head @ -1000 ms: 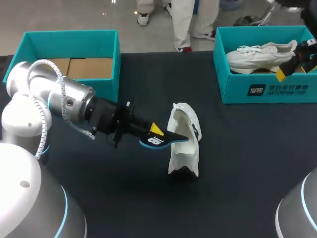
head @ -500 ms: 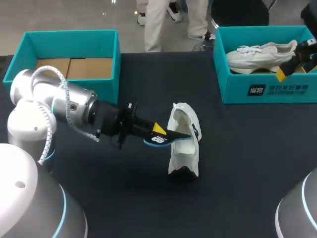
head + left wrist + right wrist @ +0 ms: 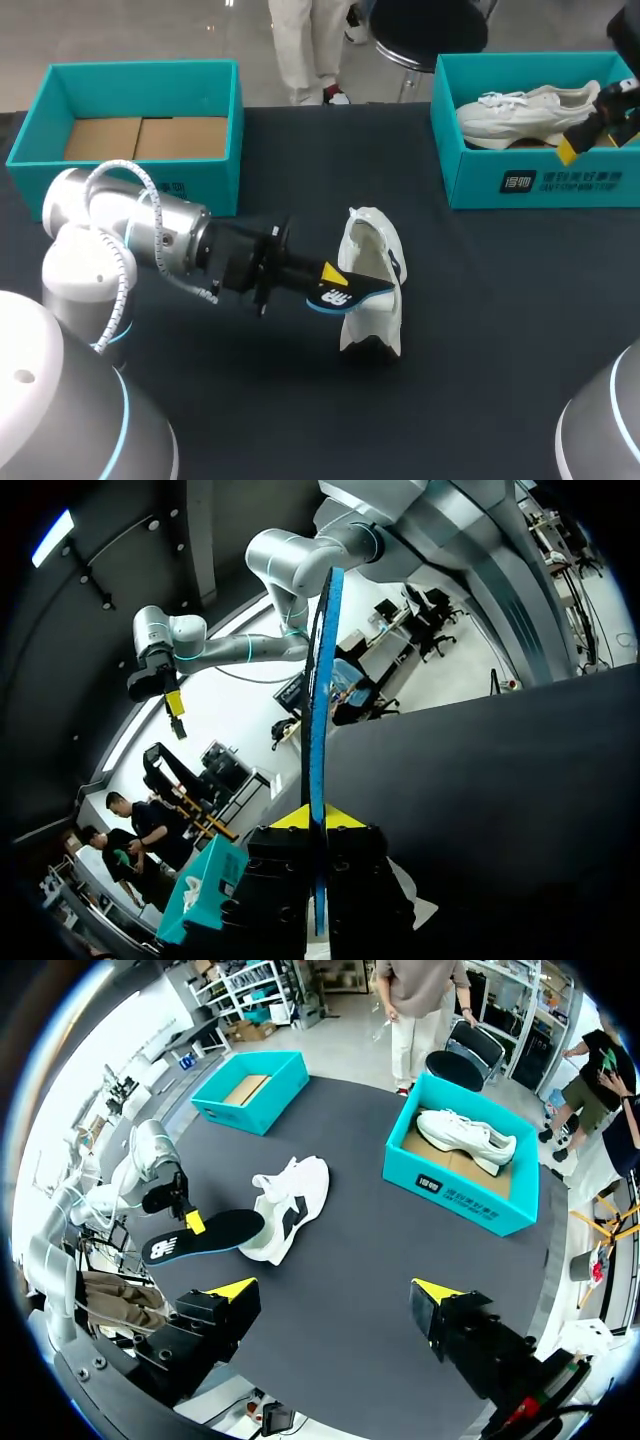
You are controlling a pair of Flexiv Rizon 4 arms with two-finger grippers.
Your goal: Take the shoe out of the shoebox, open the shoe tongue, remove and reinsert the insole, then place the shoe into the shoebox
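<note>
A white shoe (image 3: 372, 290) lies on the dark table, its opening turned toward my left arm. My left gripper (image 3: 322, 274) is shut on a black insole (image 3: 350, 293) with a blue edge, whose far end reaches into that opening. The left wrist view shows the insole (image 3: 320, 710) edge-on between the left gripper's (image 3: 318, 818) yellow tips. My right gripper (image 3: 335, 1295) hangs open and empty, high over the table. From there the shoe (image 3: 290, 1192), the insole (image 3: 205, 1236) and the left gripper (image 3: 188, 1216) show below. In the head view the right gripper (image 3: 592, 132) is over the right shoebox (image 3: 520, 180).
The teal right shoebox (image 3: 455, 1192) holds a second white shoe (image 3: 528, 112). A teal shoebox (image 3: 140, 72) with bare cardboard inside stands at the back left, close behind my left arm.
My left arm has moved right and a little nearer, carrying the insole further into the shoe's opening. The shoe and the right gripper have stayed where they were.
</note>
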